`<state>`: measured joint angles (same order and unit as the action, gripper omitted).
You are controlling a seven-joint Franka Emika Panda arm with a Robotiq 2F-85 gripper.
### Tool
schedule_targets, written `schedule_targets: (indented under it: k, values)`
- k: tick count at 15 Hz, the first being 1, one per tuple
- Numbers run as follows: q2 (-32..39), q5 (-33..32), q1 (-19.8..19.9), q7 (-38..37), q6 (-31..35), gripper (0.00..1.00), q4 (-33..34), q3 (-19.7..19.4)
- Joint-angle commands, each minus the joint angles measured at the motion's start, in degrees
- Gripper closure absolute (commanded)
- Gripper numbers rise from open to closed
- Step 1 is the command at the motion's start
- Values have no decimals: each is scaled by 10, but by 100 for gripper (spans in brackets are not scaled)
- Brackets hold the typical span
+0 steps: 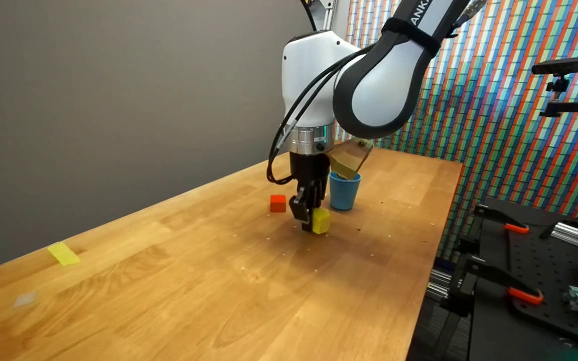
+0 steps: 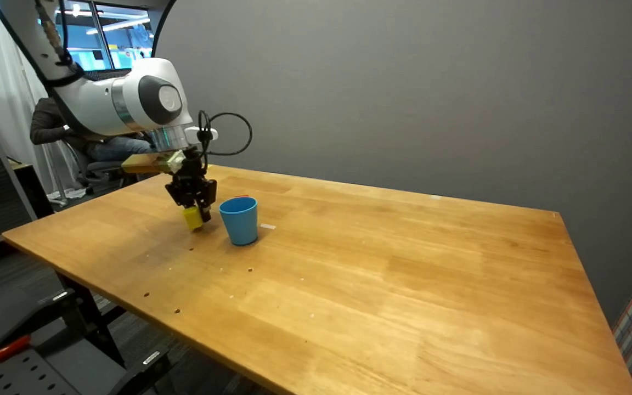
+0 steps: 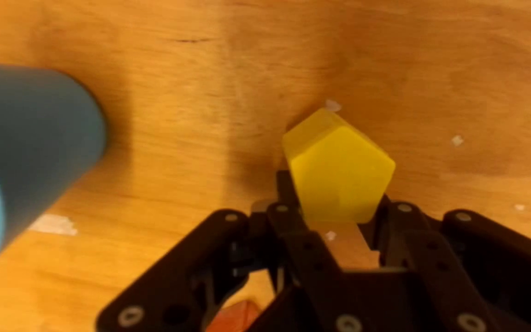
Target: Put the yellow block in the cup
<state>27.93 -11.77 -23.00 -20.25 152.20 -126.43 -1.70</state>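
At the wrist view's left edge the cup [image 3: 39, 124] is seen; right of centre, the yellow block [image 3: 341, 177] is pinched by the end effector [image 3: 334, 203]. The grasp is judged made; a lift above the cup's rim, then a leftward carry in that frame, is called for. The red block [image 1: 278, 203], partly hidden there at bottom, is shown whole mid-frame in an exterior view.
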Motion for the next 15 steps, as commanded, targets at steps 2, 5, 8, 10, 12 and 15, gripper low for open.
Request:
schedule_targets:
  k: [2,5,8,10,12,15]
  values:
    - [-114,-104,-35,-108,-20,77,-60,-75]
    - [-173,-173,-22,-168,-55,77,-71,-79]
    - [-211,-204,20,-213,-86,77,-76,-53]
    - [-222,-192,48,-219,-98,77,-81,-36]
    - [-227,-181,75,-218,-103,77,-85,-25]
    - [-214,-154,110,-201,-91,77,-91,-12]
